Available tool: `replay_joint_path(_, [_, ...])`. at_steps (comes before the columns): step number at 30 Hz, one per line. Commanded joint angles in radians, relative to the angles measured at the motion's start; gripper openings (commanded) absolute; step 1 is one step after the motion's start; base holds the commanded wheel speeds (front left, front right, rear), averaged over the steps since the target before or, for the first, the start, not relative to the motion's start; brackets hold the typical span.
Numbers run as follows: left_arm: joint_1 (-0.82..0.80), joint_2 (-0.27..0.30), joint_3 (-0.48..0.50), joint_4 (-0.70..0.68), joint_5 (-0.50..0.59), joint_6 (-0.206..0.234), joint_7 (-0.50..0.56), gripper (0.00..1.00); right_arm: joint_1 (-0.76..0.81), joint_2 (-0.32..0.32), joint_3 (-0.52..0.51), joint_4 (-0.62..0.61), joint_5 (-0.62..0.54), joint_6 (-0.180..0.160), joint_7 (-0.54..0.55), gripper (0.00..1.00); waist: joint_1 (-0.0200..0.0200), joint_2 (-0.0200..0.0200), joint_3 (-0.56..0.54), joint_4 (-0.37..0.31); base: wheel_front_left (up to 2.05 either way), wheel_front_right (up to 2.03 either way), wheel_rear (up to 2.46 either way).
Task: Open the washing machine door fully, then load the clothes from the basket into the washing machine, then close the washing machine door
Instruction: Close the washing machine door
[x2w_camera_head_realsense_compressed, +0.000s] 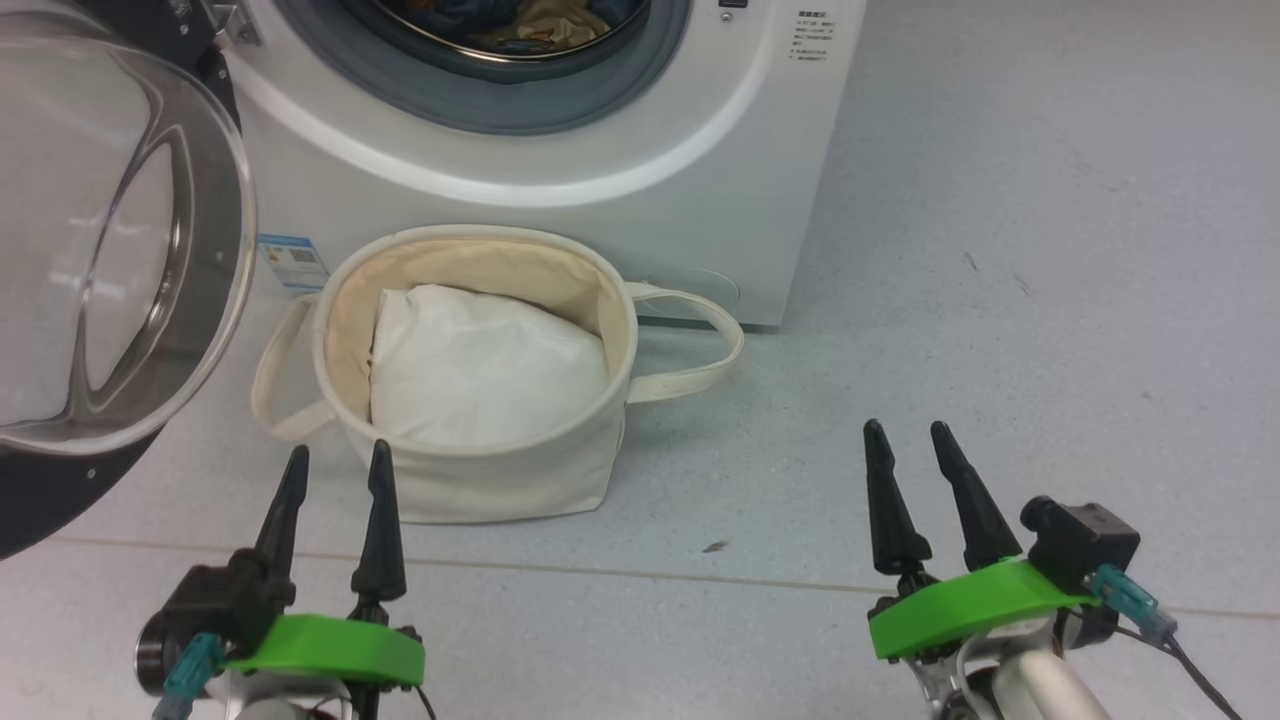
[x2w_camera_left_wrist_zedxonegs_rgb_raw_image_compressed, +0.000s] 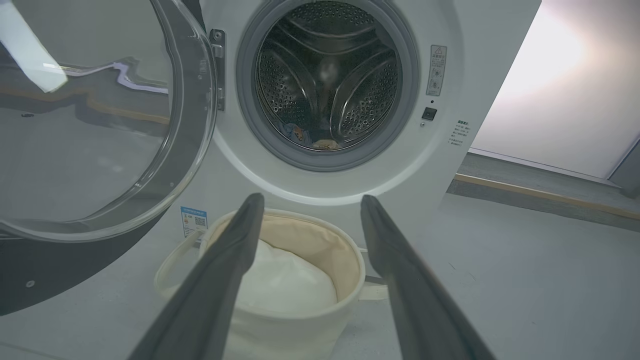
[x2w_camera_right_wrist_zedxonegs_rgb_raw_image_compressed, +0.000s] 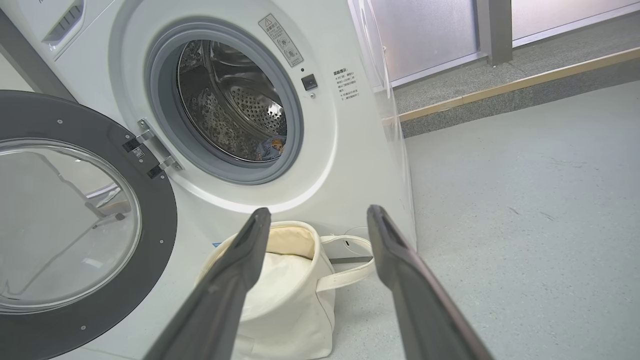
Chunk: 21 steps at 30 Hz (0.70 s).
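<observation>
Pale grey speckled floor (x2w_camera_head_realsense_compressed: 1000, 250) runs out to my right, and in my right wrist view a raised kerb (x2w_camera_right_wrist_zedxonegs_rgb_raw_image_compressed: 525, 85) with a wood-coloured edge crosses the back of the room. Straight ahead stands the washing machine (x2w_camera_head_realsense_compressed: 650, 180), white, front towards me. The washing machine door (x2w_camera_right_wrist_zedxonegs_rgb_raw_image_compressed: 65, 225) is swung wide open to my left on its hinge (x2w_camera_right_wrist_zedxonegs_rgb_raw_image_compressed: 150, 155) at the left edge of the opening, its black rim and domed glass facing me.

With the door open I see the grey gasket (x2w_camera_head_realsense_compressed: 540, 100) and the perforated steel drum (x2w_camera_left_wrist_zedxonegs_rgb_raw_image_compressed: 325, 60). The clothes (x2w_camera_head_realsense_compressed: 520, 25) lie at the bottom of the drum: blue fabric with orange or brown marks and a tan fold beside it. I cannot tell the 2 garments apart.

On the floor just in front of the washer sits the basket (x2w_camera_head_realsense_compressed: 500, 480), upright, below the drum opening. Its 2 loop handles hang out to either side, 1 towards the door (x2w_camera_head_realsense_compressed: 270, 390) and 1 towards the right (x2w_camera_head_realsense_compressed: 700, 350). Inside it lies a plain white pad (x2w_camera_head_realsense_compressed: 480, 370). A small blue sticker (x2w_camera_head_realsense_compressed: 292, 260) shows on the washer's front, low down, just left of the basket.

My left gripper (x2w_camera_head_realsense_compressed: 338, 455) is near the basket's front wall, not touching it, its 2 dark fingers spread apart, pointing at the washer and holding nothing. My right gripper (x2w_camera_head_realsense_compressed: 907, 430) is well to the right of the basket over bare floor, fingers likewise apart and empty.
</observation>
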Motion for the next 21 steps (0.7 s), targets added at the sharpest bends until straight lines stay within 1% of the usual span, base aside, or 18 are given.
replay_joint_path(1, [-0.035, 0.012, 0.026, -0.035, 0.005, 0.006, -0.005, 1.0, -0.016, 0.002, 0.023, -0.031, -0.01, 0.0, -0.012, 1.0, -0.0001, 0.0, 0.0, 0.005, 0.0, 0.0, 0.0])
replay_joint_path(6, [-0.034, 0.012, 0.014, -0.055, -0.001, 0.007, -0.005, 1.0, -0.016, 0.002, 0.024, -0.035, -0.015, 0.0, -0.012, 1.0, -0.0001, 0.0, 0.004, 0.027, 0.0, 0.0, 0.0])
replay_joint_path(12, [-0.034, 0.012, 0.0, -0.051, -0.005, 0.014, -0.005, 1.0, -0.02, 0.002, 0.032, -0.036, -0.018, 0.0, -0.012, 1.0, -0.0001, 0.0, 0.011, 0.077, 0.0, 0.0, 0.0])
replay_joint_path(16, [-0.033, 0.012, -0.007, -0.054, -0.009, 0.02, -0.005, 1.0, -0.023, 0.002, 0.047, -0.032, -0.019, 0.0, -0.012, 1.0, -0.0001, 0.0, 0.01, 0.136, 0.0, 0.0, 0.0])
replay_joint_path(17, [-0.027, 0.012, -0.009, -0.056, -0.014, 0.025, -0.005, 1.0, -0.023, 0.002, 0.053, -0.03, -0.022, 0.0, -0.012, 1.0, -0.0001, 0.0, 0.007, 0.17, 0.0, 0.0, 0.0])
replay_joint_path(21, [-0.013, 0.012, -0.009, -0.054, -0.023, 0.031, -0.005, 1.0, -0.023, 0.002, 0.059, -0.027, -0.031, 0.0, -0.012, 1.0, -0.0001, 0.0, 0.001, 0.243, 0.0, 0.0, 0.0])
